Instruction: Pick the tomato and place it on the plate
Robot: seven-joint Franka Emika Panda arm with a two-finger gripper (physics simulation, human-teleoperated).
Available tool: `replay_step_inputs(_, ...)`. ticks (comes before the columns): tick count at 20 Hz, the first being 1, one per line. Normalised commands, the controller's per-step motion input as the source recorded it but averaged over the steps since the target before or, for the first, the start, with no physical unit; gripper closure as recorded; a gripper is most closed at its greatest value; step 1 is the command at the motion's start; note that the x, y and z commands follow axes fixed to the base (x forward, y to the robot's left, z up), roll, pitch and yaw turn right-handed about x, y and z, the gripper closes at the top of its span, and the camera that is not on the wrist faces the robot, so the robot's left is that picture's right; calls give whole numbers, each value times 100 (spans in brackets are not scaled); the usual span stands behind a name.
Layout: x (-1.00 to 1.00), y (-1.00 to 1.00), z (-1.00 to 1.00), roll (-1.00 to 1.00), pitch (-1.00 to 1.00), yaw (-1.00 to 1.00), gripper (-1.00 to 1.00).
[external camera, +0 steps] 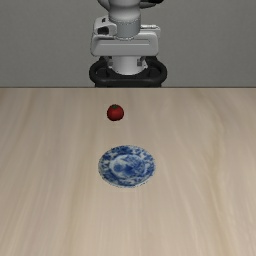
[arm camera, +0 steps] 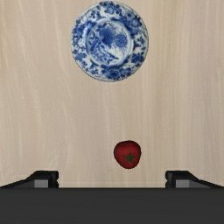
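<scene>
Red tomato [external camera: 116, 113] is lying on the wooden table [external camera: 40, 200], apart from the plate [external camera: 127, 166]; the gripper [arm camera: 112, 179] is hanging above, spread wide, holding nothing, seemingly preparing to descend.

The arm [external camera: 125, 40] is folded up high over its own base [external camera: 127, 73], wrist bent so the hand points straight down. The gripper [arm camera: 112, 180] hangs raised and level — its two dark fingers [arm camera: 42, 179] spread wide apart, one tip at each side, the jaws standing fully open.
</scene>
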Motion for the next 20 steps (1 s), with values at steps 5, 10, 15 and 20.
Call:
replay_step_inputs(5,-80,-20,0,0,0,0,-100)
replay_step_inputs(10,20,-40,-40,0,0,0,-100)
replay_step_inputs(15,0,0,-100,0,0,0,-100)
replay_step_inputs(20,0,0,-100,0,0,0,-100)
